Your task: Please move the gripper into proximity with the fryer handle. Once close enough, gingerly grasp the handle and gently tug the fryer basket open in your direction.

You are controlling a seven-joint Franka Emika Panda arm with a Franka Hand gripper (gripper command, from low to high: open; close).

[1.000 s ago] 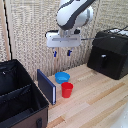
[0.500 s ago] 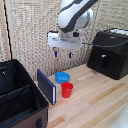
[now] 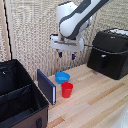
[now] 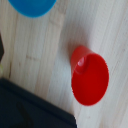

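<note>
The glossy black air fryer (image 3: pixel 111 50) stands on the wooden table at the exterior view's right. Its fryer basket (image 3: pixel 100 56) is the closed drawer front, and the stubby black fryer handle (image 3: pixel 103 61) sticks out of it. My gripper (image 3: pixel 66 55) hangs from the white arm, well off to the left of the fryer and above the table. Its blue fingertips (image 3: pixel 59 53) are apart and hold nothing. The gripper and the fryer do not show in the wrist view.
A red cup (image 3: pixel 67 90) (image 4: pixel 90 78) and a blue bowl (image 3: pixel 62 77) (image 4: pixel 31 6) sit below the gripper. A dark blue flat panel (image 3: pixel 46 86) leans beside an open black fabric case (image 3: pixel 17 97). A woven screen stands behind the table.
The arm has shifted slightly toward the exterior view's right. The fingers stay apart and the fryer has not moved.
</note>
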